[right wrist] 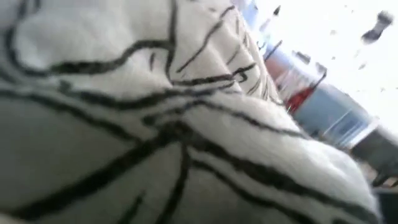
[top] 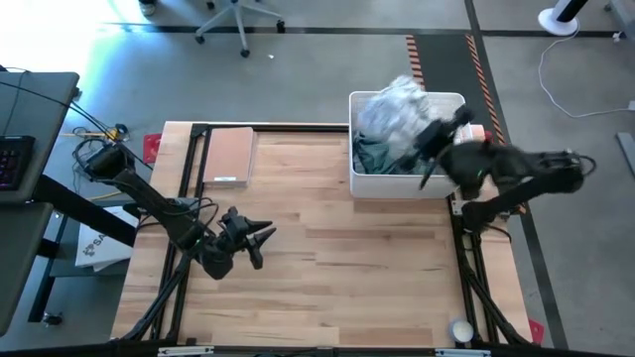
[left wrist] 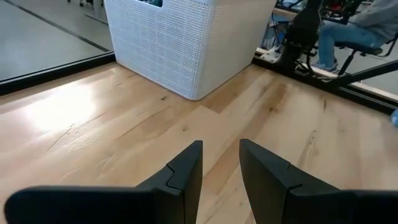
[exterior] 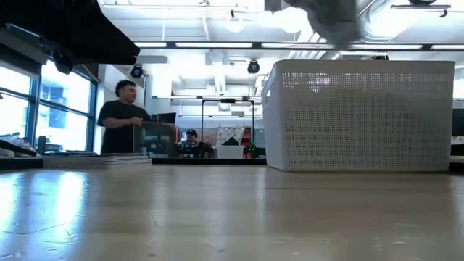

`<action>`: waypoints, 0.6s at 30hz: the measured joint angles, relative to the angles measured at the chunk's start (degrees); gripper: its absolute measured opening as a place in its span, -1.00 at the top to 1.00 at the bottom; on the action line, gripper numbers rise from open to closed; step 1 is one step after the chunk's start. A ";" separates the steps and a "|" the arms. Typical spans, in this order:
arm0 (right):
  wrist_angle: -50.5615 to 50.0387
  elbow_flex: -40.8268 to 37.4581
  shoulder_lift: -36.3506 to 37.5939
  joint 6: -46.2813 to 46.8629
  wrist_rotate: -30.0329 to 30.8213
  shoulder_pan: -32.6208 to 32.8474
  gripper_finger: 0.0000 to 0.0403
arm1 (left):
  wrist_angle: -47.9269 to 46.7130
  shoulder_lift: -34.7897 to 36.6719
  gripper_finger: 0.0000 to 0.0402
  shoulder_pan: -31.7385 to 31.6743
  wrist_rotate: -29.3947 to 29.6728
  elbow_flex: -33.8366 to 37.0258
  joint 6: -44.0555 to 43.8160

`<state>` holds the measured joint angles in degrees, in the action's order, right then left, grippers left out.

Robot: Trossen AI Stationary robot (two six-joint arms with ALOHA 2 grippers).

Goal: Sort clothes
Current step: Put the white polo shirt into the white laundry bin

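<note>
**White shirt up over the basket**

We see the right gripper (top: pixel 429 141) closed on the white patterned garment (top: pixel 397 107), bunched in a lump with no clear long side, above the white basket (top: pixel 357 183). A dark green garment (top: pixel 375 154) lies inside. Only the right wrist view shows the dark lines on the cloth (right wrist: pixel 174 124). The left gripper (top: pixel 266 236) hangs over bare table (top: pixel 377 278), fingers (left wrist: pixel 186 174) apart, holding nothing. A brown board (top: pixel 229 154) lies nearby. Beyond the table stands a person (exterior: pixel 119 119).

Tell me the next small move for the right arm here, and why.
Probably lower the garment into the basket and let go. The right gripper is shut on the white patterned garment, which bulges above the white basket rim and hangs clear of it, over a dark green piece. Lowering it should put it in the basket. The left gripper waits open over bare table.
</note>
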<state>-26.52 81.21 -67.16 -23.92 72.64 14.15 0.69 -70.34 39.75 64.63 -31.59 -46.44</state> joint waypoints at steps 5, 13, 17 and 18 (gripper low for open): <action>-23.67 0.00 7.26 20.23 -12.36 -14.18 0.91 | 0.02 -0.49 0.49 -0.01 0.13 0.00 -0.44; -31.13 -14.96 10.83 29.28 -25.59 -37.31 0.84 | 0.02 -0.49 0.49 -0.01 0.47 0.00 -0.47; -17.64 -27.32 9.54 25.98 -46.28 -45.85 0.78 | 0.02 -0.49 0.49 -0.03 0.47 0.00 -0.48; -13.88 -29.84 8.69 25.62 -50.18 -47.57 0.77 | 0.02 -0.49 0.49 -0.03 0.47 0.00 -0.50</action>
<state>-40.40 51.37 -58.47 1.70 22.47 -33.42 0.71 -70.83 39.72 65.10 -31.59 -46.94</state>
